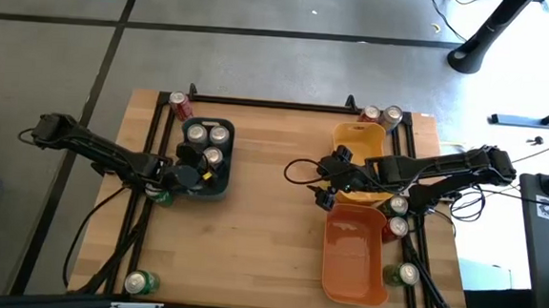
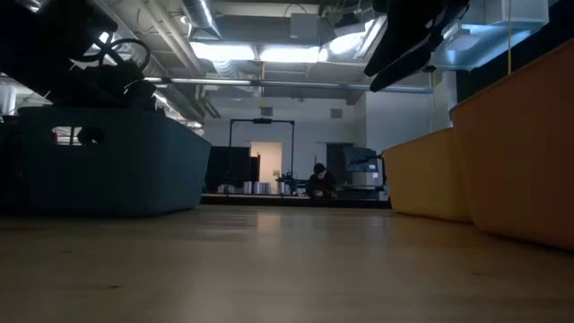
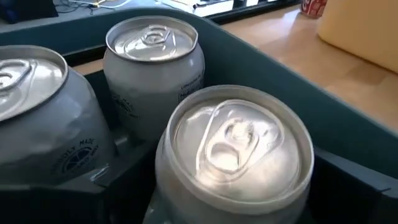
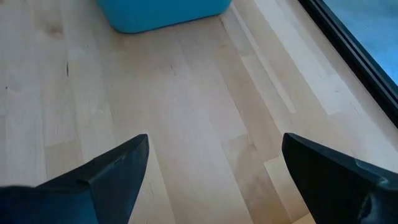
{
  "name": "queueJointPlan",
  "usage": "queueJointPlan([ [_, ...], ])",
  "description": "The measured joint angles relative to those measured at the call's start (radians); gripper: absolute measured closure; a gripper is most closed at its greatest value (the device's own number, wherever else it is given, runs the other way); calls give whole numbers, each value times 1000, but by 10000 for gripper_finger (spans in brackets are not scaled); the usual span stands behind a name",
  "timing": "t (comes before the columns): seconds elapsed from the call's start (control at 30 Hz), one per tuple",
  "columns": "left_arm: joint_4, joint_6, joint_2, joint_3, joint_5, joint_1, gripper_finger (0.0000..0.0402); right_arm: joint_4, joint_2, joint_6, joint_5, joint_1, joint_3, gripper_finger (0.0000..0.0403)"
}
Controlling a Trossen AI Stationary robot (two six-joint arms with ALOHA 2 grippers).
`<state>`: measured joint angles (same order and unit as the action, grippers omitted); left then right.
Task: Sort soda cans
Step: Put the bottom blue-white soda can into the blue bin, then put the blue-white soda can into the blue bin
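Note:
A blue-grey bin (image 1: pixel 223 180) at the table's left holds three silver soda cans (image 1: pixel 196 133) (image 1: pixel 219 134) (image 1: pixel 212 156), standing upright on its floor. My left gripper (image 1: pixel 192 176) hangs over the bin's near part. Its wrist view looks down on the same cans, the nearest (image 3: pixel 239 155) right below the camera, and the gripper itself is out of that picture. My right gripper (image 4: pixel 216 140) is open above bare table wood, just left of the yellow bin (image 1: pixel 361 140) and the orange bin (image 1: pixel 352 264), with nothing between its fingers.
Loose cans stand around the table's edges: a red one (image 1: pixel 178 101) far left, two (image 1: pixel 371 113) (image 1: pixel 392 114) far right, green ones (image 1: pixel 162 197) (image 1: pixel 140 281) (image 1: pixel 406 274), and two (image 1: pixel 397 207) (image 1: pixel 397 226) beside the orange bin. The middle of the table (image 1: pixel 260 230) is bare wood.

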<state>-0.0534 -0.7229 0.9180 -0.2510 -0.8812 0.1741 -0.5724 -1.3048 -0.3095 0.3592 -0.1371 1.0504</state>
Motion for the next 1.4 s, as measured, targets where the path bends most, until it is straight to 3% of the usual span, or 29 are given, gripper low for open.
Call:
queueJointPlan([
  [0.27,-13,23,-5,-4,15,0,42,0,0,0,0,0,0,36],
  [0.47,-33,117,-64,-74,29,3,40,-1,0,0,0,0,0,36],
  [0.8,-306,231,-203,-242,15,2,39,-1,0,1,4,0,0,36],
  [0.97,-330,278,-252,-289,6,2,38,-48,-1,7,147,24,25,36],
  [1.1,-321,331,-266,-301,-2,-3,38,-122,-1,1,250,127,88,36],
  [1.4,-319,391,-261,-301,-2,-44,38,-215,0,27,252,535,150,36],
])
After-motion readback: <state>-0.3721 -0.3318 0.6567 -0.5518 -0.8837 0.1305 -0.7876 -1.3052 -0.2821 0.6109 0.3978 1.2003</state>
